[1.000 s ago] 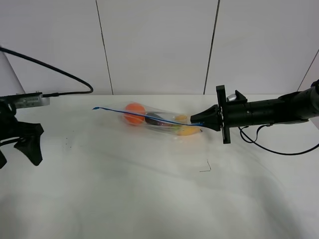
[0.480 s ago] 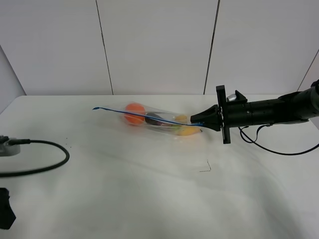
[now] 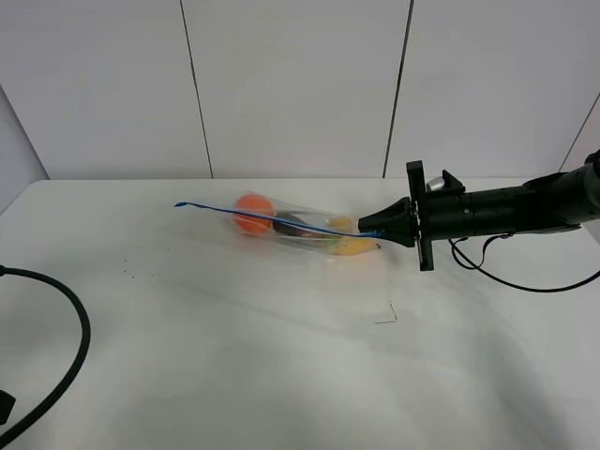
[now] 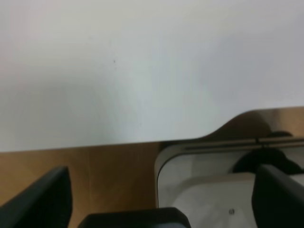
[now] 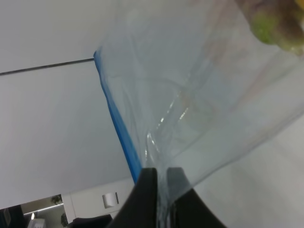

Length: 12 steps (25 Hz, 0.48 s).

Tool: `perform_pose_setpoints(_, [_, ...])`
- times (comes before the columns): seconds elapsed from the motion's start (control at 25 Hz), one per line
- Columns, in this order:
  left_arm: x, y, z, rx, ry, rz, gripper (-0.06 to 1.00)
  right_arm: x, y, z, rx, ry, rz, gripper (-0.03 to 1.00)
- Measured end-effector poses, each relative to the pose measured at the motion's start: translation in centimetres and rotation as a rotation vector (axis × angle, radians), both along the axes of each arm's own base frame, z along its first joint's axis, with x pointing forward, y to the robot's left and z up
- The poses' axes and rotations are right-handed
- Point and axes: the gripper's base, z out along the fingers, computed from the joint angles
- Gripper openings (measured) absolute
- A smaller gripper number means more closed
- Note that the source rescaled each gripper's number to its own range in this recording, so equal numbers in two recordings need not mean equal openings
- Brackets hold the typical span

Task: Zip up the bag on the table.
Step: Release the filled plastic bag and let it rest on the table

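1. Location of the work item: the bag point(image 3: 309, 228) lies on its side on the table point(image 3: 281, 366), toward the far edge and slightly right of centre. An orange point(image 3: 251, 212), a dark eggplant point(image 3: 295, 225) and a yellow pear point(image 3: 354, 246) show through the clear plastic.
2. Zipper: the blue zipper strip point(image 3: 262, 217) runs as one thin line along the upper edge of the bag, from its free end on the left to the right gripper point(image 3: 368, 228). No gap between the two tracks is visible. Whether they are pressed fully together cannot be told at this size.
3. Right arm: the fingers point(image 5: 148, 187) are together, clamped on the plastic at the right end of the bag, just beside the end of the strip. This end is lifted slightly off the table.
4. Left arm: the left gripper point(image 4: 161, 173) is apart and holds nothing. Its wrist view shows only the near edge of the table and the floor below. In the high view only its cable point(image 3: 70, 328) shows, at the left corner, well apart from the bag.
5. Progress, as a judgement: the strip reads as one line along its full length, so the closing pass looks done or nearly done.
6. Remaining, as a judgement: confirm the seal, release the held end and let the bag settle flat.
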Motion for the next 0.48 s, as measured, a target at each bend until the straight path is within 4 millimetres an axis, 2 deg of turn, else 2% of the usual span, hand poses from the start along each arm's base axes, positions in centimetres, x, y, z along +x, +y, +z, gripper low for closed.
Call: perform_pose_setpoints(0.48, [-4.4, -0.2, 2.2, 0.012, -0.319, 0.0, 1.0, 0.0, 0.0, 0.0, -0.001, 0.0, 0.001, 0.0])
